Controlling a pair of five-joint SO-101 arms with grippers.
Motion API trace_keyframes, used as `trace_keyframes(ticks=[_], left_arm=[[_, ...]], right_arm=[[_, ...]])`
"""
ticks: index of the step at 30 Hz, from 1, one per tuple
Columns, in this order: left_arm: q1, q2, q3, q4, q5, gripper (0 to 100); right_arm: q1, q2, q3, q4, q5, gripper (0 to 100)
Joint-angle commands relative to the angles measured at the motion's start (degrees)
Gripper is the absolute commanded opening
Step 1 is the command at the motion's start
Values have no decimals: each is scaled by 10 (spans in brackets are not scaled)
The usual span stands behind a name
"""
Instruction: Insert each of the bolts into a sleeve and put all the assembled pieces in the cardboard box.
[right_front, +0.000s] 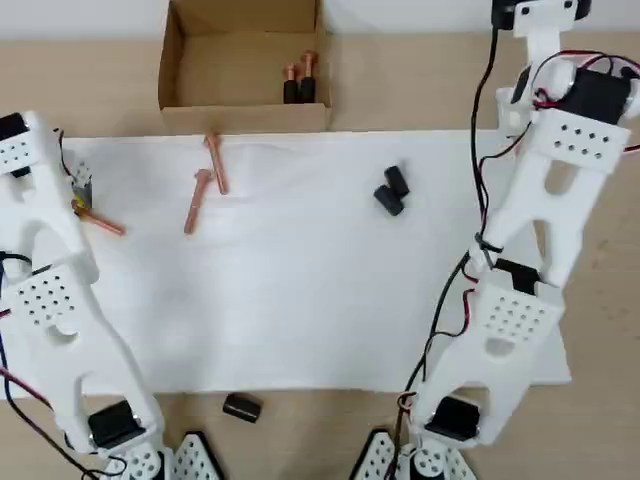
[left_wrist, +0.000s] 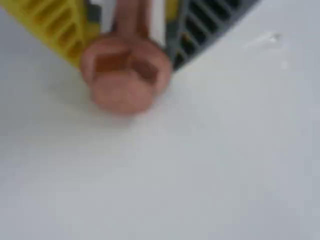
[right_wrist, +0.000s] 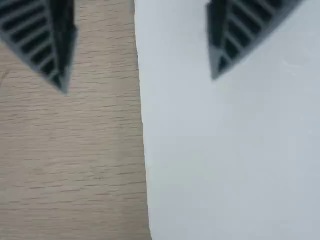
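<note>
Bolt (left_wrist: 125, 75) pinched in the left gripper (left_wrist: 129, 27) at the cloth's (right_front: 300, 300) left edge, loose bolts (right_front: 197, 200) to its right. Right gripper (right_wrist: 137, 80) has fingers spread. Pinched shaft partly hidden.

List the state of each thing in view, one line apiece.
cardboard box: open, holding two assembled pieces.
left end effector: shut on a bolt.
right end effector: open, empty.
loose bolts: two, lying on the cloth, unsleeved.
sleeves: two, empty, on the cloth.
third sleeve: empty, on the bare table.
</note>
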Motion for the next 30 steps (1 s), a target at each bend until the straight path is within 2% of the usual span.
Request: trace_keyframes(ticks=[1, 5, 8, 10, 13, 16, 20, 25, 27, 30], left_arm=[[-4, 23, -6, -19, -2, 0], [-1, 18, -11, -6, -4, 11], [1, 0, -65, 48, -11, 11], [9, -26, -127, 88, -40, 11], [24, -102, -191, 100, -74, 5], [38, -248, -174, 100, -111, 3], [76, -445, -63, 100, -189, 6], [143, -656, 181, 84, -269, 12], [154, -732, 308, 31, -297, 13], [156, -858, 525, -87, -338, 13]], right_arm=[[-4, -44, 1, 7, 3, 224], [-4, -44, 1, 7, 1, 224], [-5, -44, -1, 7, 0, 224], [-5, -44, -1, 8, 0, 224], [-7, -45, -1, 8, 0, 224], [-8, -69, 4, 9, -23, 224], [-18, -178, 85, 9, -66, 224], [-85, -368, 400, 8, -102, 224], [-136, -429, 550, -1, -105, 224], [-186, -479, 725, -70, -105, 224]])
